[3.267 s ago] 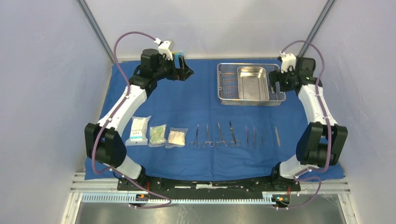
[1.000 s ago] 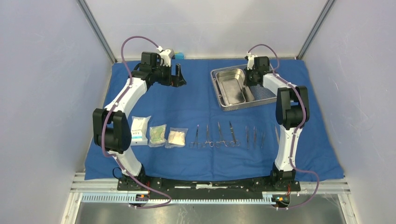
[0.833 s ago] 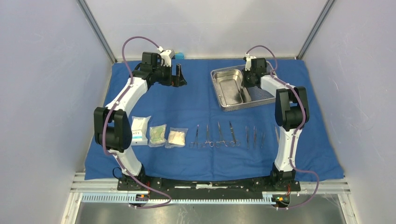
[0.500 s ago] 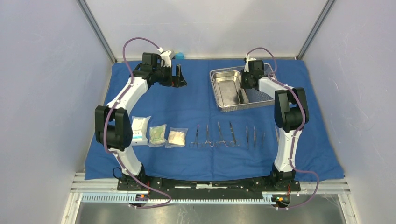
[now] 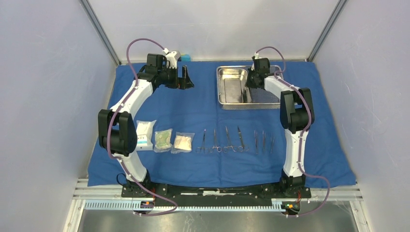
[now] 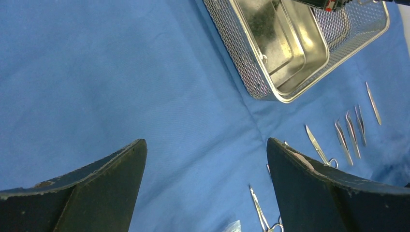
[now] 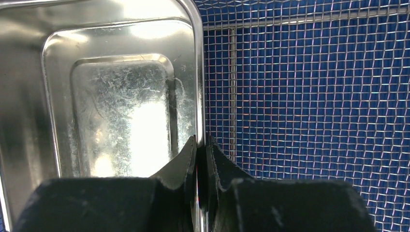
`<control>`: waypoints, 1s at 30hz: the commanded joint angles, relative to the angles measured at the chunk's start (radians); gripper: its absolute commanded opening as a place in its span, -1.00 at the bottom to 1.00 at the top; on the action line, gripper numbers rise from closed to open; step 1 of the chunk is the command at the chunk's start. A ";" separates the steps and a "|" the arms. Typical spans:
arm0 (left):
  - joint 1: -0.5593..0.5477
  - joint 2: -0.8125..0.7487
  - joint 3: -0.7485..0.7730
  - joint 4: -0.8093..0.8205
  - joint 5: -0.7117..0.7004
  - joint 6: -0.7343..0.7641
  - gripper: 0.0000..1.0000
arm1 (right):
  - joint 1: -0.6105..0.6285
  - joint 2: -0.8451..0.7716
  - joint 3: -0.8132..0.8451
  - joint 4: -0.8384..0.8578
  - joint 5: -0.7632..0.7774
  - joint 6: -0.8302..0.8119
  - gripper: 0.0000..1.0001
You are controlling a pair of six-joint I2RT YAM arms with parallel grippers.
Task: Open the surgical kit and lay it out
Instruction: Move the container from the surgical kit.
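Observation:
The blue cloth wrap (image 5: 203, 111) lies spread flat. At its far right stands the steel mesh tray (image 5: 267, 95) (image 7: 300, 96), with the inner pan (image 5: 232, 89) (image 7: 121, 106) in its left part. My right gripper (image 5: 249, 83) (image 7: 201, 141) is shut on the pan's right rim. Left of the tray, my left gripper (image 5: 185, 77) (image 6: 205, 145) hangs open over bare cloth with nothing in it. Three clear packets (image 5: 163, 140) and a row of slim metal instruments (image 5: 237, 141) (image 6: 345, 133) lie along the near part of the cloth.
Grey walls close in the cell on both sides and at the back. The arm bases sit on a black rail (image 5: 212, 191) at the near edge. The right arm's upright links (image 5: 294, 130) stand over the right end of the instrument row.
The right arm has turned the tilted tray and pan back square with the cloth and carried them slightly left. The left arm has moved lower.

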 commanded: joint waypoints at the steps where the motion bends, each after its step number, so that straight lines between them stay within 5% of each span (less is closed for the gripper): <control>1: 0.004 0.004 0.045 0.038 0.018 -0.033 1.00 | 0.007 0.057 0.062 -0.012 0.029 0.056 -0.86; 8: 0.004 0.005 0.046 0.038 0.018 -0.038 1.00 | 0.007 0.050 0.037 -0.010 0.060 0.022 -0.69; 18: 0.004 -0.007 0.022 0.051 0.027 -0.038 1.00 | 0.006 -0.041 -0.018 -0.010 0.092 -0.009 -0.21; 21: 0.004 -0.018 0.008 0.059 0.029 -0.038 1.00 | 0.006 -0.072 -0.033 -0.001 0.090 -0.017 0.05; 22: 0.008 -0.039 0.000 0.066 0.015 -0.034 1.00 | 0.007 -0.118 -0.031 0.000 0.113 -0.057 0.47; 28: 0.020 -0.103 -0.010 0.067 -0.066 -0.015 1.00 | 0.001 -0.208 -0.011 -0.005 0.168 -0.190 0.71; 30: 0.028 -0.135 -0.021 0.070 -0.101 -0.010 1.00 | -0.001 -0.247 -0.009 -0.009 0.174 -0.246 0.96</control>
